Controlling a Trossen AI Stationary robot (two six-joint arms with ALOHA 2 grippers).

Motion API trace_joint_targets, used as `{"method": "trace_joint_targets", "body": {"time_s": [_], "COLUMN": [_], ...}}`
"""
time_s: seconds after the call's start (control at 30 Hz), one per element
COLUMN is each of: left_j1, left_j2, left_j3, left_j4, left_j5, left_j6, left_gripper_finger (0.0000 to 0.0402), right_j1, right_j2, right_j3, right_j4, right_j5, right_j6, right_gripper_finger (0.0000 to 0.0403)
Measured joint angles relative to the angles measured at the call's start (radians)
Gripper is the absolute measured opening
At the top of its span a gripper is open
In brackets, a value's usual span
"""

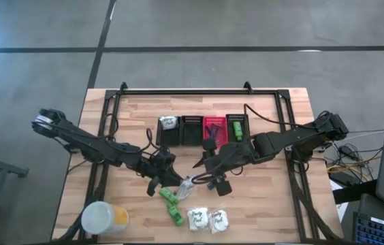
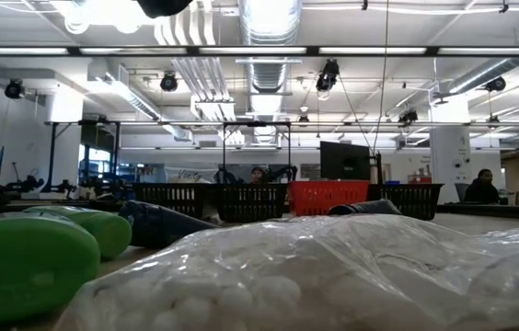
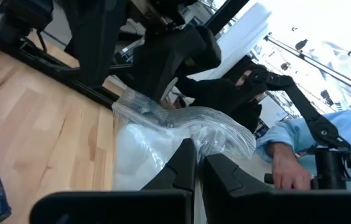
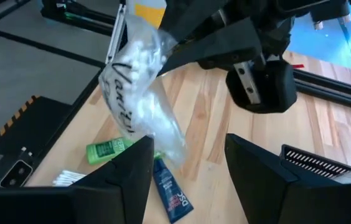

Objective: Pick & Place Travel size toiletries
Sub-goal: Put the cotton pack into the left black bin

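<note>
Wooden tabletop (image 1: 260,218) with a row of four mesh baskets (image 1: 204,129) at the far side: leftmost black one (image 1: 169,129) holds a white packet, next black one looks empty, red one (image 1: 213,127) contents unclear, rightmost (image 1: 236,126) holds a green bottle.

Yellow container with white lid (image 1: 103,219) stands at the near left corner.

Left claw (image 1: 167,178) pinched tight on a clear crinkly packet (image 4: 137,93), lifted off the tabletop.

Right claw (image 1: 202,180) just beside it, fingers apart, holding nothing; packet hangs ahead of its gap.

Below: green bottles (image 1: 172,204), two white packets (image 1: 207,220), a dark tube (image 4: 170,191).
</note>
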Motion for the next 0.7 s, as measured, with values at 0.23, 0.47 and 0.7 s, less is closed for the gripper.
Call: {"method": "trace_joint_targets", "body": {"time_s": [0.23,0.47,0.7], "left_j1": [0.006,0.014,0.024], "left_j2": [0.011,0.011,0.011], "left_j3": [0.003,0.003,0.003], "left_j4": [0.042,0.056,0.056], "left_j5": [0.001,0.0,0.0], "left_j6": [0.017,0.031,0.034], "left_gripper_finger": [0.0009,0.0009,0.0009], "right_j1": [0.0,0.0,0.0], "right_j2": [0.003,0.004,0.004], "right_j3": [-0.001,-0.001,-0.002], "right_j4": [0.0,0.002,0.001], "right_j5": [-0.005,-0.008,-0.009], "right_j6": [-0.001,-0.001,-0.001], "right_gripper_finger": [0.0196,0.0171,0.0094]}}
